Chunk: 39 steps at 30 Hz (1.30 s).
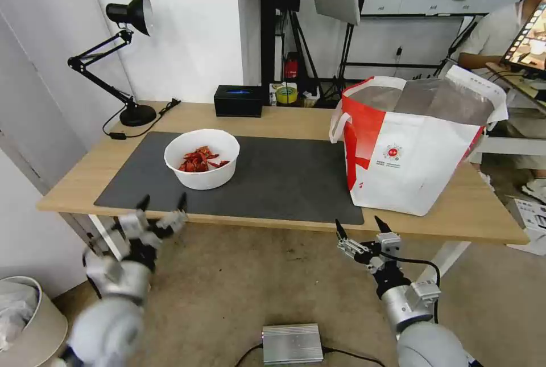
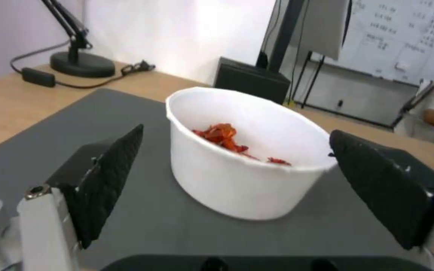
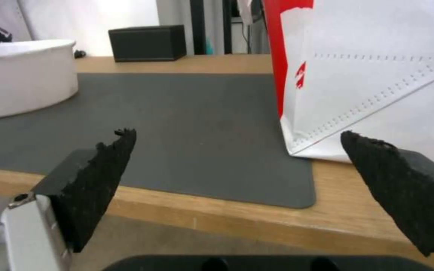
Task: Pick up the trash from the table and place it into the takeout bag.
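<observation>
A white round bowl (image 1: 202, 159) holding red shell scraps (image 1: 199, 160) sits on the dark grey mat (image 1: 284, 179) at the left of the table (image 1: 449, 213). My left gripper (image 1: 162, 203) hovers open over the mat's near edge, just in front of the bowl (image 2: 242, 165), apart from it. The takeout bag (image 1: 412, 148), white with a red side panel and foil lining, stands open at the right of the table. My right gripper (image 1: 359, 225) is open at the table's front edge, in front of the bag (image 3: 378, 75).
A black rectangular box (image 1: 238, 100) stands at the table's back edge, and a black desk lamp (image 1: 122, 60) at the back left with its cord. A white round bin (image 1: 25, 321) stands on the floor at lower left. A silver box (image 1: 292, 343) lies on the floor.
</observation>
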### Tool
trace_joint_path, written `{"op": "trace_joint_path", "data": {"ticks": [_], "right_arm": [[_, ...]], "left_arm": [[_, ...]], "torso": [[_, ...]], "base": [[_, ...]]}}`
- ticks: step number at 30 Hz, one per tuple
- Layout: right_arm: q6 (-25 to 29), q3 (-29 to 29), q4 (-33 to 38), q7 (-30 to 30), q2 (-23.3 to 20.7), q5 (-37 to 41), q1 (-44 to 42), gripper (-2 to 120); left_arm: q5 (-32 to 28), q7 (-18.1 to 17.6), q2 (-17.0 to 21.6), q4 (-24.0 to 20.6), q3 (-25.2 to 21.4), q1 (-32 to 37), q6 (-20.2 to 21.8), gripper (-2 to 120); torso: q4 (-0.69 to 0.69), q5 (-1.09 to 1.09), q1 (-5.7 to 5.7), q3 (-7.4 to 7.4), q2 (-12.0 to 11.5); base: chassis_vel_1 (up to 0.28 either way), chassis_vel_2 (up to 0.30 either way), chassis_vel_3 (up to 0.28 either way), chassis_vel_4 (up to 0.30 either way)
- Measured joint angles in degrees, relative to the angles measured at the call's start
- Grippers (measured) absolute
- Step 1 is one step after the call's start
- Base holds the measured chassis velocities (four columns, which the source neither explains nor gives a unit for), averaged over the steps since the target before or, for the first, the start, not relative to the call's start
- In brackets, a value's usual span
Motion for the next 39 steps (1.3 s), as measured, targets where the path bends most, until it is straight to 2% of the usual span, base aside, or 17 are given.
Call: {"op": "trace_joint_path", "data": {"ticks": [3, 4, 5, 8, 10, 11, 12, 14, 15, 16, 18, 20, 21, 22, 26, 30, 39], "right_arm": [[0.0, 0.0, 0.0, 0.0, 0.0, 0.0, 0.0, 100], [0.0, 0.0, 0.0, 0.0, 0.0, 0.0, 0.0, 100], [0.0, 0.0, 0.0, 0.0, 0.0, 0.0, 0.0, 100], [0.0, 0.0, 0.0, 0.0, 0.0, 0.0, 0.0, 100], [0.0, 0.0, 0.0, 0.0, 0.0, 0.0, 0.0, 100], [0.0, 0.0, 0.0, 0.0, 0.0, 0.0, 0.0, 100], [0.0, 0.0, 0.0, 0.0, 0.0, 0.0, 0.0, 100], [0.0, 0.0, 0.0, 0.0, 0.0, 0.0, 0.0, 100], [0.0, 0.0, 0.0, 0.0, 0.0, 0.0, 0.0, 100], [0.0, 0.0, 0.0, 0.0, 0.0, 0.0, 0.0, 100], [0.0, 0.0, 0.0, 0.0, 0.0, 0.0, 0.0, 100], [0.0, 0.0, 0.0, -0.1, 0.0, 0.0, 0.0, 100], [0.0, 0.0, 0.0, -0.1, 0.0, 0.0, 0.0, 100], [0.0, 0.0, 0.0, -0.1, 0.0, 0.0, 0.0, 100], [0.0, 0.0, 0.0, -0.1, 0.0, 0.0, 0.0, 100], [0.0, 0.0, 0.0, -0.1, 0.0, 0.0, 0.0, 100], [0.0, 0.0, 0.0, -0.1, 0.0, 0.0, 0.0, 100]], "left_arm": [[-9.0, -1.8, 5.3, 0.4, -0.5, -3.4, 3.2, 100], [-9.0, -1.8, 5.3, 0.4, -0.5, -3.4, 3.2, 100], [-13.8, -3.1, 7.4, 0.9, -0.4, -5.3, 5.1, 100], [-16.8, -3.8, 8.5, 1.3, -0.3, -6.7, 6.3, 100], [-23.5, -5.4, 11.1, 3.1, 0.9, -11.4, 9.3, 100], [-29.3, -6.0, 12.7, 4.8, 2.1, -15.4, 12.2, 100], [-29.3, -6.0, 12.7, 4.8, 2.1, -15.4, 12.2, 100], [-35.7, -6.5, 14.5, 6.9, 3.7, -20.2, 16.2, 100], [-41.1, -7.3, 16.7, 10.1, 6.9, -26.9, 21.5, 100], [-41.1, -7.3, 16.7, 10.1, 6.9, -26.9, 21.5, 100], [-44.7, -9.0, 18.7, 14.1, 10.9, -34.2, 29.0, 100], [-45.6, -9.4, 19.1, 15.4, 12.0, -36.2, 30.9, 100], [-46.6, -9.8, 19.9, 17.8, 14.6, -39.8, 33.4, 100], [-46.6, -9.8, 19.9, 17.8, 14.6, -39.8, 33.4, 100], [-47.7, -10.2, 20.0, 23.3, 21.1, -47.2, 38.0, 100], [-47.9, -10.7, 19.2, 26.6, 25.0, -50.9, 39.4, 100], [-47.8, -10.1, 16.7, 31.5, 29.3, -55.8, 39.3, 100]], "torso": [[-0.01, 0.02, 0.0, 0.0, 0.0], [-0.01, 0.02, 0.0, 0.0, 0.0], [0.0, 0.0, 0.0, 0.0, 0.0], [0.0, 0.0, 0.0, 0.0, 0.0], [0.0, 0.0, 0.0, 0.0, 0.0], [0.0, -0.01, 0.0, 0.0, 0.0], [0.0, -0.01, 0.0, 0.0, 0.0], [0.0, 0.0, 0.01, 0.0, 0.0], [0.0, 0.0, 0.0, 0.0, 0.0], [0.0, 0.0, 0.0, 0.0, 0.0], [-0.01, 0.01, 0.0, 0.0, 0.0], [0.0, 0.0, 0.0, 0.0, 0.0], [0.0, 0.02, 0.01, 0.0, 0.0], [0.0, 0.02, 0.01, 0.0, 0.0], [0.0, 0.02, 0.01, 0.0, 0.0], [0.0, 0.0, 0.01, 0.0, 0.0], [0.0, 0.01, 0.01, 0.0, 0.0]], "base": [[0.0, 0.0, 0.0, 0.0], [0.0, 0.0, 0.0, 0.0], [0.0, 0.0, 0.0, 0.0], [0.0, 0.0, 0.0, 0.0], [0.0, 0.0, 0.0, 0.0], [0.0, 0.0, 0.0, 0.0], [0.0, 0.0, 0.0, 0.0], [0.0, 0.0, 0.0, 0.0], [0.0, 0.0, 0.0, 0.0], [0.0, 0.0, 0.0, 0.0], [0.0, 0.0, 0.0, 0.0], [0.0, 0.0, 0.0, 0.0], [0.0, 0.0, 0.0, 0.0], [0.0, 0.0, 0.0, 0.0], [0.0, 0.0, 0.0, 0.0], [0.0, 0.0, 0.0, 0.0], [0.0, 0.0, 0.0, 0.0]]}}
